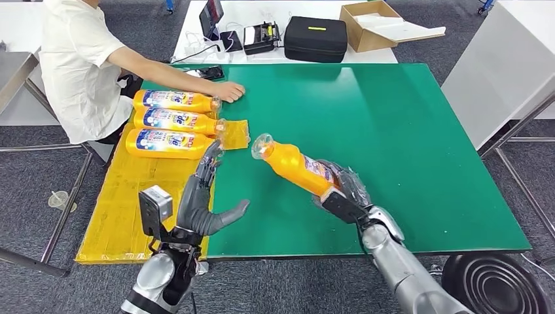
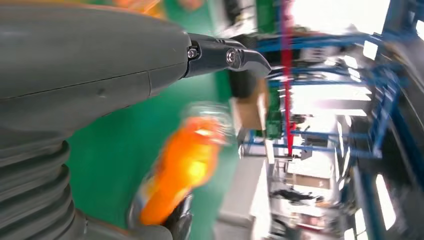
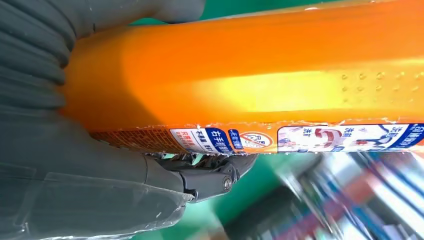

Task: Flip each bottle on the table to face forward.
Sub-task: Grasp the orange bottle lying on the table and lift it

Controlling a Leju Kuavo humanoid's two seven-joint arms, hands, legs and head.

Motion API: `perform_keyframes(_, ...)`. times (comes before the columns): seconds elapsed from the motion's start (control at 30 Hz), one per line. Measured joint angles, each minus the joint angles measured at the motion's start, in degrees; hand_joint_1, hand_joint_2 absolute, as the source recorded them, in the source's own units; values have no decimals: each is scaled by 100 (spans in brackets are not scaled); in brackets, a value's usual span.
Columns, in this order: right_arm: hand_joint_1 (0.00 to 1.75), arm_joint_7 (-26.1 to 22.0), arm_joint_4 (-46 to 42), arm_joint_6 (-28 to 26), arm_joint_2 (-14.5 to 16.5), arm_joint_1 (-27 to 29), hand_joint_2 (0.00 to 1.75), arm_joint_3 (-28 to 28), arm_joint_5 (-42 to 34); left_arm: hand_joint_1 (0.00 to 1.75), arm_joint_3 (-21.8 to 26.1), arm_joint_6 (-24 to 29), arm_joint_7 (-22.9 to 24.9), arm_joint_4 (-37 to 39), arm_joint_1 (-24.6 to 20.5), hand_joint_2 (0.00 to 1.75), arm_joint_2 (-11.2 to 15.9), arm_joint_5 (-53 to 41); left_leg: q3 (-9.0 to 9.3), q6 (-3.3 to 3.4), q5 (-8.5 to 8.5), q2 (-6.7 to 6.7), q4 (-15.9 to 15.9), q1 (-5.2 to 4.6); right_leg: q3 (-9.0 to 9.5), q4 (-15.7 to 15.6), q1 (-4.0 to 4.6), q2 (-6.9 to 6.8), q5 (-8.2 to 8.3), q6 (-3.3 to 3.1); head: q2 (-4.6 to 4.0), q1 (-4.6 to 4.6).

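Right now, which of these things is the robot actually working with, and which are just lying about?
Part of the job:
- orange bottle held in the right hand
- three labelled bottles on the yellow mat
- left hand, empty

Just lying about:
- black case
- cardboard box
- phone

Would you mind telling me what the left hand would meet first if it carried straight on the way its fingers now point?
Hard to say: in the image the left hand's fingers point up toward the cap end of the nearest of three bottles lying on the yellow mat, but depth is unclear, so whether it would meet that bottle or pass above can't be told.
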Motion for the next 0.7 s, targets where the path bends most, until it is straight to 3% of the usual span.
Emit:
perform_keyframes(0.1, 175, -35, -790, -678, 284, 339, 175, -8, -83, 0, 4, 201, 51, 78, 121, 175, -54, 467, -12, -1, 0, -6, 0, 1, -13, 0, 1, -2, -4, -1, 0, -1)
perform_keyframes(0.2, 175, -69, -1317, -967, 492, 567, 175, 6, -231, 0, -48, 348, 4, 149, 160, 175, -58, 521, -19, -1, 0, -17, -1, 3, -15, 0, 0, -6, -8, -3, 0, -1)
perform_keyframes(0.5, 175, -360, -1872, -1243, 895, 848, 175, 188, -492, 0, -152, 433, 60, 241, 165, 175, -61, 834, -21, -1, 0, -14, -1, 0, -17, -1, -3, -5, -7, -3, 0, 1)
perform_keyframes(0.7, 175, -380, -1865, -1076, 1003, 824, 175, 528, -496, 0, -227, 308, -73, 242, 134, 175, -73, 969, -21, -1, 0, -13, -1, 1, -16, 0, -2, -5, -7, -3, 0, 0)
